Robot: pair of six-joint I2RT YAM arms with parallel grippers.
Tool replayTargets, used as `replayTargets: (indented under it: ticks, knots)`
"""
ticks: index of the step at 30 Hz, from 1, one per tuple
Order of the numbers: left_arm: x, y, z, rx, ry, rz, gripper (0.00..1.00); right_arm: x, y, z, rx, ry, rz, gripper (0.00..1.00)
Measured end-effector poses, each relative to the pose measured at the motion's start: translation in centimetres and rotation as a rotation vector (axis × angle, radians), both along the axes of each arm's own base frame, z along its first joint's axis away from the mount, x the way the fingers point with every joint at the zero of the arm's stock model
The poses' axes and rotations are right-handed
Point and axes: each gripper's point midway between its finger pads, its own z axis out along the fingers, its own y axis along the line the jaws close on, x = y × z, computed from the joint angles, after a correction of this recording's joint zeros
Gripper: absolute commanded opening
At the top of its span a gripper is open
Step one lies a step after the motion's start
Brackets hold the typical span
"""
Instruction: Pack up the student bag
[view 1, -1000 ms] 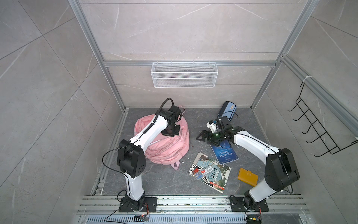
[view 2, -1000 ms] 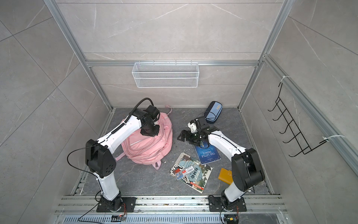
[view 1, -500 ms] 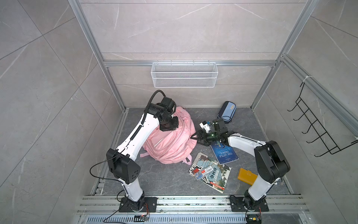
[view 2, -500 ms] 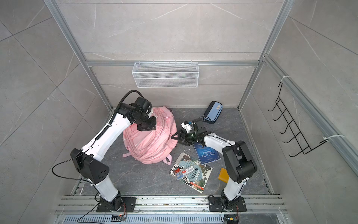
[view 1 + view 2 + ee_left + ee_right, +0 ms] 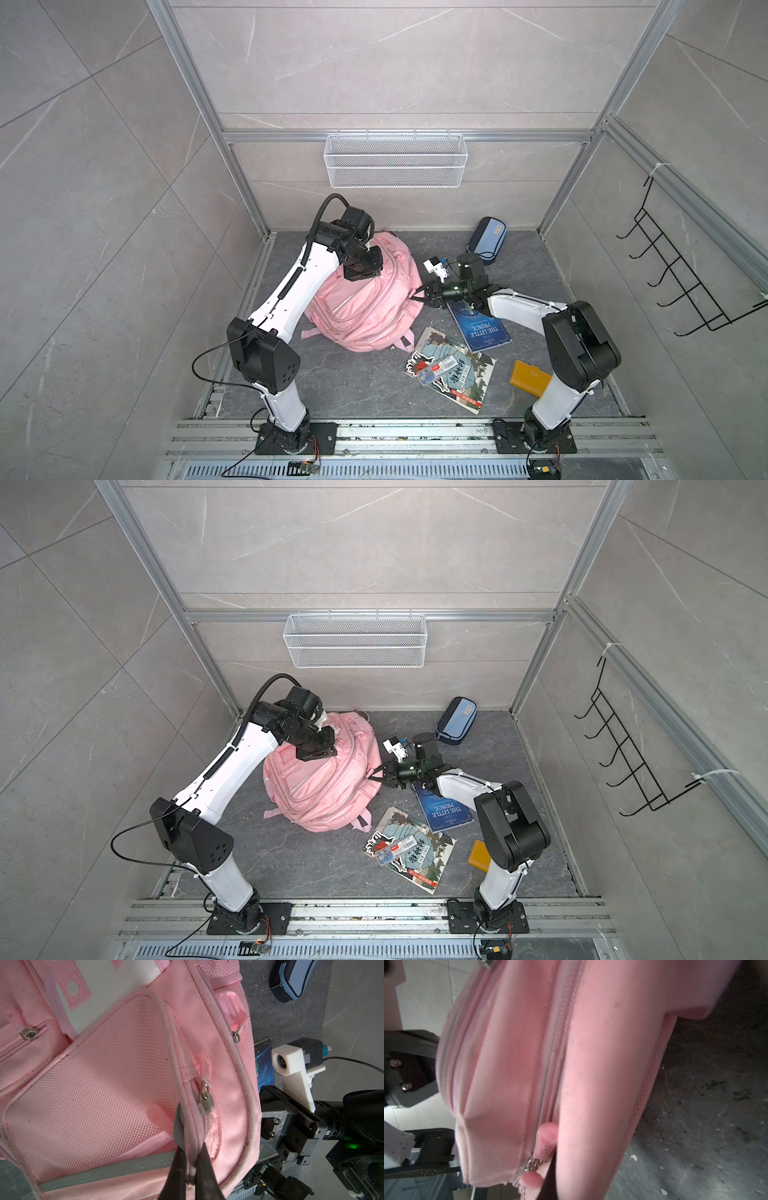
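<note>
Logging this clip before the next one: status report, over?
Left gripper shut on student bag, front piping. Right gripper shut at side zip pull, grip unclear. Blue book, pencil case lie unpacked nearby; nothing blocking.

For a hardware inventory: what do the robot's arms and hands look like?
The left arm and right arm have white shells, black joints and black base plates. A ribbed black cable arches over the left arm; a thin black wire loops near its base. The left hand and right hand are black with slim fingers; the right carries a white camera bracket and green light.
</note>
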Motion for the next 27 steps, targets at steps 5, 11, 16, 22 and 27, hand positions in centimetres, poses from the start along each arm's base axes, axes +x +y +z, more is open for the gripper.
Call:
replayTargets:
  ticks: [5, 11, 16, 22, 27]
  knots:
    - [-0.4, 1.6, -0.4, -0.015, 0.003, 0.028, 0.47, -0.6, -0.1, 0.1, -0.024, -0.034, 0.015, 0.0]
    - [-0.6, 3.9, 1.0, 0.09, -0.098, 0.044, 0.86, -1.0, -0.1, 1.9, -0.056, -0.093, 0.043, 0.0]
    - [-5.1, 1.4, 3.0, 0.088, -0.206, -0.104, 0.81, -1.0, -0.2, 2.3, -0.078, -0.09, 0.04, 0.0]
    - [-9.8, -1.5, 2.8, 0.051, -0.235, -0.245, 0.76, -1.0, -0.3, 2.5, -0.091, -0.09, 0.038, 0.0]
    - [-9.3, -2.5, 0.4, 0.103, -0.219, -0.256, 0.74, -1.6, -0.5, 3.2, -0.099, -0.117, 0.055, 0.0]
